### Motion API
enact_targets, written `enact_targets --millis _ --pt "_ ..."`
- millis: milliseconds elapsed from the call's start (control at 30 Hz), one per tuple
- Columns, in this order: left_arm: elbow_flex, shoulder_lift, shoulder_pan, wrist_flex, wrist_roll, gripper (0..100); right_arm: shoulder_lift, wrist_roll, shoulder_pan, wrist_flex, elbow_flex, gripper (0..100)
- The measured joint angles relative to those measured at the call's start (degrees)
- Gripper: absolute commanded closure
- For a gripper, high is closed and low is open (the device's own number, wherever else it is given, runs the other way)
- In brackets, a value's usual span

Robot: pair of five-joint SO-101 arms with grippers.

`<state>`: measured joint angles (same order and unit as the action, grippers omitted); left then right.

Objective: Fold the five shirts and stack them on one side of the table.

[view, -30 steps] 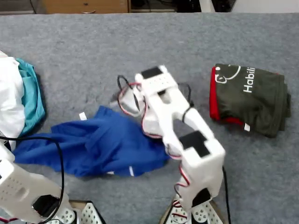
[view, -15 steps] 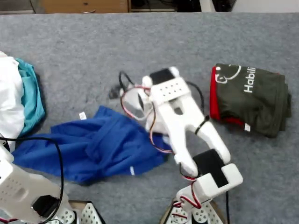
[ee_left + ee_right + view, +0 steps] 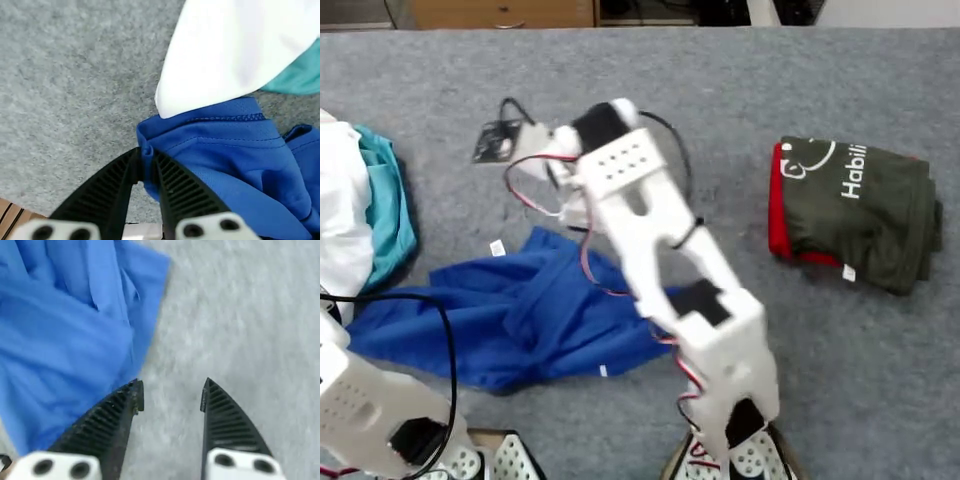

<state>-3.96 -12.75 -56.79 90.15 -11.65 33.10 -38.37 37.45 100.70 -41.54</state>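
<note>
The blue shirt (image 3: 520, 310) was seen lying crumpled on the grey table (image 3: 770, 80), toward the near-left part in the high view. One edge of it was pinched tight between the fingers of the left gripper (image 3: 147, 159), which was held low over the table, just beside a white shirt (image 3: 235, 50). That white shirt was piled against a teal shirt (image 3: 388, 205) at the table's left edge. The right gripper (image 3: 172, 390) was held above bare table just beside the blue shirt's edge, its fingers spread apart with nothing between them. Well off to the right, a dark green shirt (image 3: 860, 215) was laid folded on a red shirt (image 3: 778, 215).
</note>
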Motion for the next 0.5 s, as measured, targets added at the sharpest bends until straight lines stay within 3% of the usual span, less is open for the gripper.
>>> enact_targets --millis 167,500 --pt "0.0 0.0 0.0 0.0 0.0 98 9.41 0.0 3.34 0.35 -8.0 80.4" --pt "0.0 0.0 0.0 0.0 0.0 98 12.04 0.0 6.42 0.35 -7.03 80.6"
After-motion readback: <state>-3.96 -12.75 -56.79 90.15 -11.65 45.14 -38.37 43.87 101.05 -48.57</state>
